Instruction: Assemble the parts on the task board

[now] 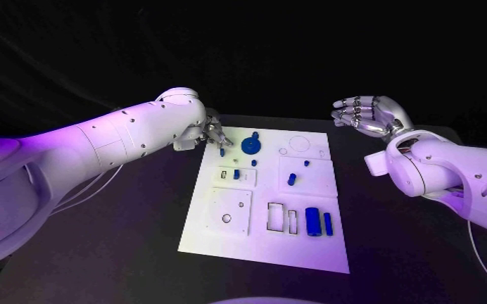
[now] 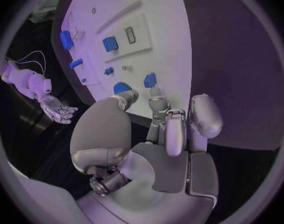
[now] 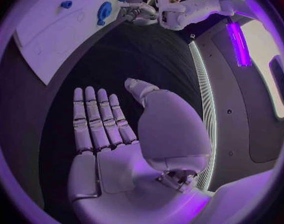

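Black table (image 1: 122, 248), dark backdrop behind

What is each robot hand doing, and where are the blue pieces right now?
Left hand: at the board's far left corner, fingertips by a small blue part; holding or not, cannot tell.
Right hand: open, empty, raised off to the board's right.
Task board: flat on the table.
Blue parts: spread over the board, none lifted.

left robot hand (image 2: 156, 129) | fingertips at task board (image 2: 170, 30) edge | beside blue parts (image 2: 149, 79) | holds nothing
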{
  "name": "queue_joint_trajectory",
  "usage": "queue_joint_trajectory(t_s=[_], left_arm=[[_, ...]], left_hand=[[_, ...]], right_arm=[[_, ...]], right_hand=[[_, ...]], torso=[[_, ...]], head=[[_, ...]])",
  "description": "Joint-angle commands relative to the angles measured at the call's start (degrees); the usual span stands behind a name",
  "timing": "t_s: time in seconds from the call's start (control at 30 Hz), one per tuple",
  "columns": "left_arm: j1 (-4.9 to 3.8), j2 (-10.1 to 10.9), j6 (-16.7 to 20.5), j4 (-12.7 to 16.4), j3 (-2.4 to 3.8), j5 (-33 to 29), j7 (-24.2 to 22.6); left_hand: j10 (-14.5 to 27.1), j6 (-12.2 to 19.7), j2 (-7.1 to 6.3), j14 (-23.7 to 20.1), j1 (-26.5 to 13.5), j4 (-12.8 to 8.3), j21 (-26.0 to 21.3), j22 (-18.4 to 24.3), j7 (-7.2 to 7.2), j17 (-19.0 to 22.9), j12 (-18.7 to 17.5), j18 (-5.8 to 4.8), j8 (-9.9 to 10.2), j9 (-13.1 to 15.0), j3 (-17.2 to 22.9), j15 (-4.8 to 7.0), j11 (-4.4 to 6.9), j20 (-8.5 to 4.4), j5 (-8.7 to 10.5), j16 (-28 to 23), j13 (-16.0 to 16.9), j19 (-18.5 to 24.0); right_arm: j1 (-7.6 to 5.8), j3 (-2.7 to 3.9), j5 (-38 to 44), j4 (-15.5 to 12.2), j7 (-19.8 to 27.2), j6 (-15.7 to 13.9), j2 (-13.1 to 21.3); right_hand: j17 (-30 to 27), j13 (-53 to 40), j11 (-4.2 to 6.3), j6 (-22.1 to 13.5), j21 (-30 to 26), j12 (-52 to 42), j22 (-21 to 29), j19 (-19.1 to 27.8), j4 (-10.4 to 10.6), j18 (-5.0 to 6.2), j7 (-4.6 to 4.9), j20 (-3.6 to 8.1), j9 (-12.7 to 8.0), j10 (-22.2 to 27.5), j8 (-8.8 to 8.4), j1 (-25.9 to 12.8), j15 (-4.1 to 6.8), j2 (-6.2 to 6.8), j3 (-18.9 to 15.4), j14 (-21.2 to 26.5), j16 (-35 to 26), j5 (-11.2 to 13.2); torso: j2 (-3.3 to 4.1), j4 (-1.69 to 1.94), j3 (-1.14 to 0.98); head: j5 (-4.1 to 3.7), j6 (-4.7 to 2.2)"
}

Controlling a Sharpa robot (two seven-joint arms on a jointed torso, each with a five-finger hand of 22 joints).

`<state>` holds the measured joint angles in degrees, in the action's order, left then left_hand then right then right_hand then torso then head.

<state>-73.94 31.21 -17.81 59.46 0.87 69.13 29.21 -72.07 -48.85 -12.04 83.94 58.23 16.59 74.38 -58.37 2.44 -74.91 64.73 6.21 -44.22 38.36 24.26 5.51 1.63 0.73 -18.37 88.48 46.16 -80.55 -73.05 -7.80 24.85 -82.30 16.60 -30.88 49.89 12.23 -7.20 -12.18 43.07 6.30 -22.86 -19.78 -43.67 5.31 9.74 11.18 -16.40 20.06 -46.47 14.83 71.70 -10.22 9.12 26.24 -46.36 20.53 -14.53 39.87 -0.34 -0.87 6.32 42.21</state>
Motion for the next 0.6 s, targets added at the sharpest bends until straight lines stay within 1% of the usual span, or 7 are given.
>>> queue_joint_trajectory(t_s=[0.03,0.2,0.47,0.6], left_arm=[[-0.01,-0.2,-1.9,-0.51,-0.05,-0.52,-0.4],[0.0,-0.17,-2.51,-0.96,-0.11,-0.84,-0.28],[0.0,-0.18,-2.99,-1.04,-0.13,-1.03,-0.22],[0.0,-0.17,-3.46,-1.05,-0.14,-1.06,-0.2]], left_hand=[[0.34,0.16,0.36,4.92,0.05,0.09,-0.34,-0.07,0.2,-10.65,-0.2,-0.4,0.31,-0.05,-0.35,-0.41,-0.09,0.13,0.07,-0.29,0.04,0.3],[0.44,0.17,0.36,4.92,0.07,0.07,-0.38,0.02,0.21,-10.64,-0.32,-0.38,0.34,-0.06,-0.38,-0.42,-0.1,0.15,0.09,-0.29,-0.16,0.33],[0.47,0.14,0.5,4.93,0.56,-0.06,-0.4,0.01,0.22,-10.72,-0.27,-0.38,0.45,-0.14,-0.45,-0.47,-0.12,0.22,0.07,-0.26,-0.09,0.36],[0.49,0.12,0.52,4.93,0.8,-0.11,-0.42,0.04,0.22,-10.7,-0.26,-0.37,0.49,-0.18,-0.49,-0.48,-0.13,0.24,0.07,-0.27,-0.09,0.38]], right_arm=[[0.02,0.01,0.13,0.0,0.68,0.93,-0.03],[0.02,0.01,0.13,0.01,0.66,0.94,0.01],[0.02,0.01,0.13,0.04,0.7,0.97,-0.04],[0.03,0.01,0.13,0.05,0.7,0.98,-0.02]], right_hand=[[-0.05,0.05,-0.06,0.41,-0.34,-0.28,0.05,-0.41,0.02,0.37,4.41,0.05,-0.05,-0.44,0.33,-0.71,-0.02,-0.07,-0.24,-0.29,-0.31,0.28],[-0.05,0.05,-0.06,0.41,-0.34,-0.28,0.05,-0.41,0.02,0.37,4.41,0.05,-0.05,-0.44,0.33,-0.71,-0.02,-0.07,-0.24,-0.29,-0.31,0.28],[-0.05,0.05,-0.06,0.41,-0.34,-0.28,0.05,-0.41,0.02,0.37,4.41,0.05,-0.05,-0.44,0.33,-0.71,-0.02,-0.07,-0.24,-0.29,-0.31,0.28],[-0.05,0.05,-0.06,0.41,-0.34,-0.28,0.05,-0.41,0.02,0.37,4.41,0.05,-0.05,-0.44,0.33,-0.71,-0.02,-0.07,-0.24,-0.29,-0.31,0.28]], torso=[[-0.09,-0.03,0.04],[-0.09,0.0,0.07],[-0.12,-0.02,-0.01],[-0.13,0.01,-0.02]], head=[[0.0,0.11],[-0.14,0.2],[-0.09,0.26],[-0.11,0.25]])
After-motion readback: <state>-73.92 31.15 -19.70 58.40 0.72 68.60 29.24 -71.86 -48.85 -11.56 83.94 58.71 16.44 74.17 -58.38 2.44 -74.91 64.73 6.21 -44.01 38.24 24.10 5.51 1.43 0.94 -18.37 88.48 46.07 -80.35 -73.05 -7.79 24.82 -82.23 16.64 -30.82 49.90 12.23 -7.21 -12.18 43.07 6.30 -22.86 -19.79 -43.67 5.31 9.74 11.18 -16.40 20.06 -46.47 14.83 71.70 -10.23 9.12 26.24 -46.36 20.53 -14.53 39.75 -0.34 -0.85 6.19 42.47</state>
